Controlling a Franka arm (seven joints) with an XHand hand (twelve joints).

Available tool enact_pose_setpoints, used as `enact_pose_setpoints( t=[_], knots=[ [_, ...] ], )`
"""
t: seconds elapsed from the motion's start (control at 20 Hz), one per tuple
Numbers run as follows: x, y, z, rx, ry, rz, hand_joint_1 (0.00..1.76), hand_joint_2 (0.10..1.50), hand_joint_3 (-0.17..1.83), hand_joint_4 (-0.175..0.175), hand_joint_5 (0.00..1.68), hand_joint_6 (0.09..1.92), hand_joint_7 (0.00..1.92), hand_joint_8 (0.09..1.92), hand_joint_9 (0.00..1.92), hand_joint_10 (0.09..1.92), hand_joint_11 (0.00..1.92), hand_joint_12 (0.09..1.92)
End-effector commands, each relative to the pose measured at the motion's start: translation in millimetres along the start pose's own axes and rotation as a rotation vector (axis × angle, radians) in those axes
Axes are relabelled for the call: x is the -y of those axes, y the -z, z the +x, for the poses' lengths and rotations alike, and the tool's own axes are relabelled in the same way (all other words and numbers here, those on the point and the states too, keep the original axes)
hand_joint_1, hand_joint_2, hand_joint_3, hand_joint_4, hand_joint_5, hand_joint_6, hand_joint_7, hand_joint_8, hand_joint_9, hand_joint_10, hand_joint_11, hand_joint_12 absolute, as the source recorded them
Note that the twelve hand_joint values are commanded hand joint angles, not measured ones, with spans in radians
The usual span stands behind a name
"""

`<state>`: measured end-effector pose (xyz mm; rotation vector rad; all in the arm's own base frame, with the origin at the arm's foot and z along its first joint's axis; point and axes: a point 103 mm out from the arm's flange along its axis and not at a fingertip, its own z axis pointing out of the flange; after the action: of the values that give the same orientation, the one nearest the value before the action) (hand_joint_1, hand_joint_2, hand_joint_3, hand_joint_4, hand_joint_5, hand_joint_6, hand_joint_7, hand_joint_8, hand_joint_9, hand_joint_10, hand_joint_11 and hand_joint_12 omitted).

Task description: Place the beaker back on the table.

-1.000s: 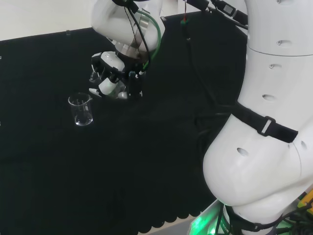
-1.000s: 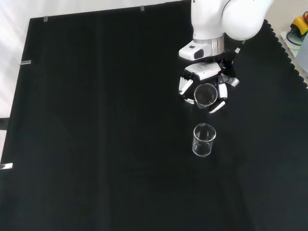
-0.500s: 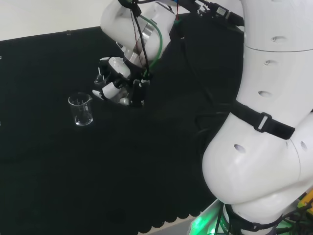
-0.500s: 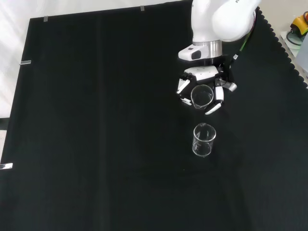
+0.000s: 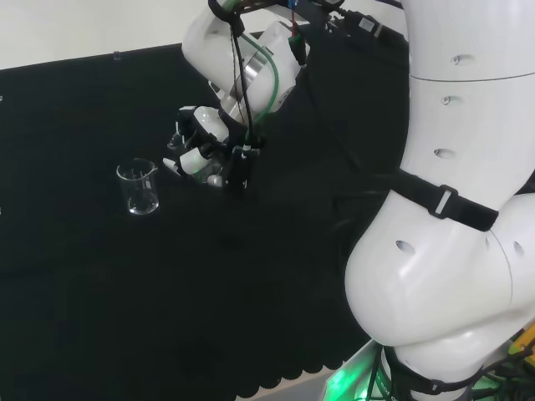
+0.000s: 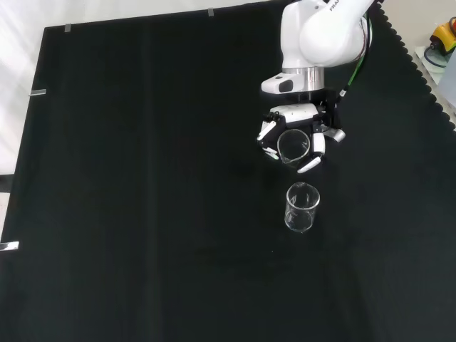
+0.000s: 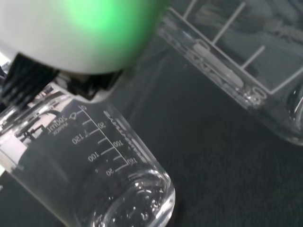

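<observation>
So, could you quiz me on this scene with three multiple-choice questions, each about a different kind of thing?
1. In the front view, where does the free beaker stand relative to the hand?
A. just below it
B. far to its left
C. above it

2. What colour is the cloth on the bench?
A. white
B. black
C. red

3. What is the hand doing?
A. resting flat on the cloth
B. curled round a beaker
C. pointing at the wall

Answers:
1 A: the free beaker stands upright on the cloth, below the hand in that view.
2 B: the cloth is black all over.
3 B: the fingers curl round the held beaker, whose rim shows between them.
</observation>
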<state>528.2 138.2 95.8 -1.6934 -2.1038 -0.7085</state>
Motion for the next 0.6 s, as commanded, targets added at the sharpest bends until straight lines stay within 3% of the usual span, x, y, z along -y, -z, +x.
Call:
enact_pose_setpoints(
  t=[0.05,0.25,0.6],
  knots=[
    [-3,-2,-3,-0.005,0.004,-0.043,1.34,0.55,1.04,-0.175,0.78,1.92,1.44,1.92,1.57,1.19,1.32,1.03],
    [-2,-7,-8,0.015,-0.018,-0.036,1.32,0.56,1.0,-0.175,0.78,1.92,1.43,1.92,1.57,1.13,1.34,0.96],
    [0,-16,-15,-0.005,-0.042,-0.049,1.31,0.54,0.93,-0.175,0.78,1.92,1.45,1.76,1.54,0.97,1.4,0.8]
  ],
)
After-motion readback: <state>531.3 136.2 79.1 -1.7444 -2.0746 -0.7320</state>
